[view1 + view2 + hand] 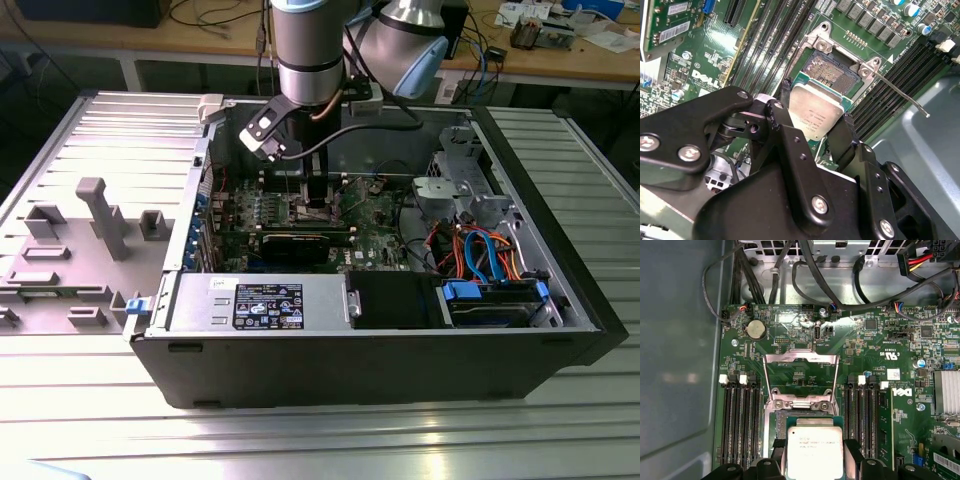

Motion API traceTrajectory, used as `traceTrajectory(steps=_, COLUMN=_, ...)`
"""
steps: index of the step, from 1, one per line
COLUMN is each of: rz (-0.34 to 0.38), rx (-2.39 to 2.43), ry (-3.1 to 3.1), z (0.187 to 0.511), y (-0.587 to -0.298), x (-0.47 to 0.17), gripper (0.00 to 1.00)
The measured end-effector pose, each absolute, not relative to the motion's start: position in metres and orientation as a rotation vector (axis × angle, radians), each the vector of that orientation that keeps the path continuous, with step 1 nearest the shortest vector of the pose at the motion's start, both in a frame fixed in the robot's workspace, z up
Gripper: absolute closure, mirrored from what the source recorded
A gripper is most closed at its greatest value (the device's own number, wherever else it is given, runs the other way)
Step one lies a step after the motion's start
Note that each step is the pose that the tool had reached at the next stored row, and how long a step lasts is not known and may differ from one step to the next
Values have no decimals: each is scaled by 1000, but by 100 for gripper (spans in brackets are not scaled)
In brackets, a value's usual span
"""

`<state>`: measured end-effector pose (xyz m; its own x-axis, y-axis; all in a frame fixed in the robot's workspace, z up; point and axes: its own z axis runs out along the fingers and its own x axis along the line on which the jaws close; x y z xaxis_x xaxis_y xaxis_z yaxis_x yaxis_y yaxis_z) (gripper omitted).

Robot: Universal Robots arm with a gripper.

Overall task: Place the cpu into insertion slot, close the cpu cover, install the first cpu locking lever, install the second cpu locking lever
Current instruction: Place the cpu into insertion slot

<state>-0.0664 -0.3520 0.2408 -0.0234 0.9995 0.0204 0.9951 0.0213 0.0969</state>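
Cpu (815,112), dull silver face up, sits clamped between the two black fingers (784,97) of the gripper (815,107) — the jaws press on two opposite edges of the chip. The green rim of its substrate shows around the metal face. In both wrist views the cpu hangs over the insertion slot (832,75), covering the greater part of it; a strip of the dark, gold-tinged contact field is bare on the side toward the hinge. Whether the chip touches the contacts or floats just above them I cannot tell.

In the first wrist view the cpu cover (800,358) stands swung open beyond the slot, and the green motherboard (865,355) shows through its large square window. In the second wrist view a thin locking lever (900,94) juts out from a corner of the socket frame and slants away over the memory slots (890,75) — it is not latched down. Long black memory slots flank the socket on both sides, and a round coin battery (756,330) lies on the board past the open cover.

In the exterior view the arm reaches straight down into the open computer case (350,370), which lies on its side on a ribbed metal table (580,430). A long black graphics card (300,243) lies across the board near the gripper.
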Motion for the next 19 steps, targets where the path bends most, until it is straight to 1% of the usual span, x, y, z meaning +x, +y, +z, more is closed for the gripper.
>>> traceTrajectory(steps=19, rz=129, rx=2157, ry=2206, z=235, y=-352, x=-66, gripper=46)
